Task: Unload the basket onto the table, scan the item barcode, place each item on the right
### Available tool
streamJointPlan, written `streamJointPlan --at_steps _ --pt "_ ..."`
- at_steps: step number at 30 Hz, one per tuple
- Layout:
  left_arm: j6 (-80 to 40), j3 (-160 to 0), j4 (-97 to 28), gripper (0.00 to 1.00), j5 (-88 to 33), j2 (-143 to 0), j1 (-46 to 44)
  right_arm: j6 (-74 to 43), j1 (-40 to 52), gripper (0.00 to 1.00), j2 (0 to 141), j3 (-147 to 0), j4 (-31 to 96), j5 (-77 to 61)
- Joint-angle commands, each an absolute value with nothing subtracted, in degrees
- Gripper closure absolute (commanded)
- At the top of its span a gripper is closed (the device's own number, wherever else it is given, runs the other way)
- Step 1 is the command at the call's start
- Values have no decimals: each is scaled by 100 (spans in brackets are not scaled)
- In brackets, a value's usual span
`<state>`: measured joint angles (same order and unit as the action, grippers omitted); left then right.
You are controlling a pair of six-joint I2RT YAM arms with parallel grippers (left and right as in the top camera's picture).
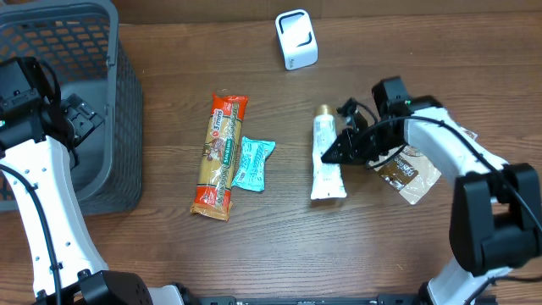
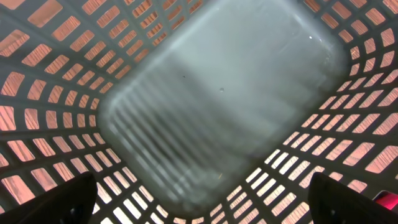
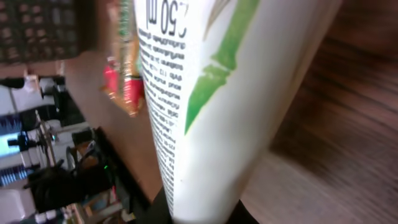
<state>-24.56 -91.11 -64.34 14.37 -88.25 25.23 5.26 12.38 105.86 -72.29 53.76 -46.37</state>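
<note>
A white tube with a gold cap is held up above the wooden table, right of centre. My right gripper is shut on its middle from the right side. In the right wrist view the tube fills the frame, with black print and a green leaf stripe, and its middle is pinched between the dark fingers of the right gripper. A white scanner stands at the back centre. My left gripper hangs open over the grey basket, and the left wrist view shows the left gripper holding nothing above the basket floor.
A long orange pasta packet and a teal sachet lie side by side left of the tube. A brown-and-white pouch lies under the right arm. The basket takes up the far left of the table.
</note>
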Motion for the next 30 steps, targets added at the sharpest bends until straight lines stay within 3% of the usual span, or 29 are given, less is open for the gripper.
streamJointPlan --at_steps 1,11,18,22,30 --pt "-2556 -9085 -6451 0 1389 -8840 2512 1223 1317 96 9682 -7631 5706 -5356" --pt "-2554 -9085 -6451 1 1389 -8840 2512 1247 1315 96 8250 -7631 5992 -5411" --pt "-2554 -9085 -6451 1 1389 -8840 2512 987 1315 96 8068 -7631 5699 -5205" --pt "-2554 -9085 -6451 0 1389 -8840 2512 -528 1439 97 8071 -7843 4908 -3951" --pt "-2554 -9085 -6451 0 1389 -8840 2512 -808 2663 97 8827 -9944 4856 646"
